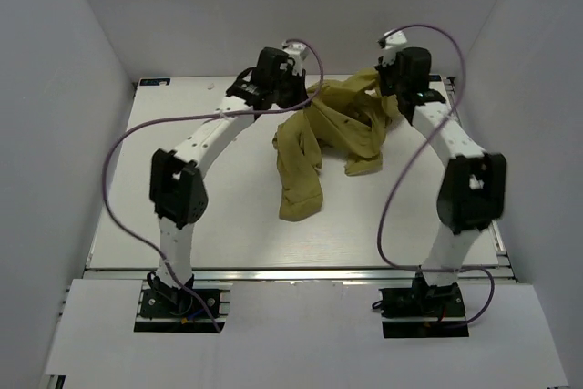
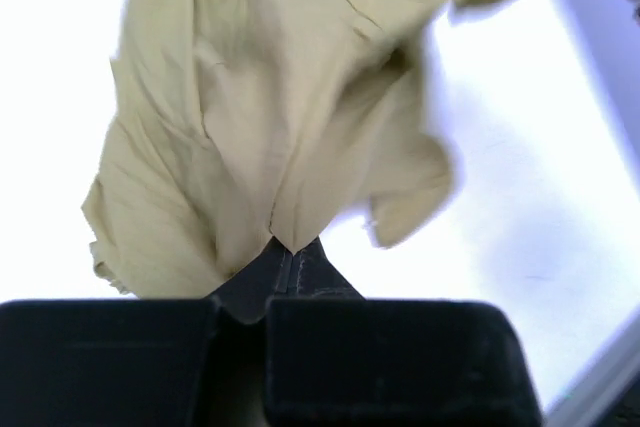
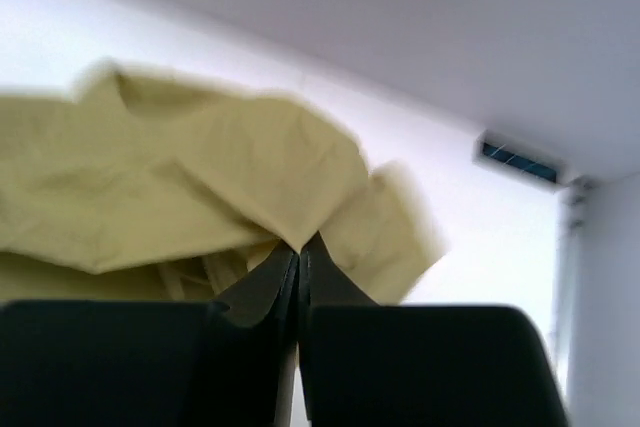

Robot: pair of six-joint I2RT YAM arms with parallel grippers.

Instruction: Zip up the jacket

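The left arm and the right arm rise from the near edge, elbows bent, wrists reaching toward the far side. The left gripper has its fingertips pressed together, pinching a fold of the jacket. The right gripper pinches jacket fabric in the same way.

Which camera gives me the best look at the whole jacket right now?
Top external: it shows nearly the whole jacket, bunched and held up over the table. Each wrist view shows only a fold pinched in its shut jaws, left and right.
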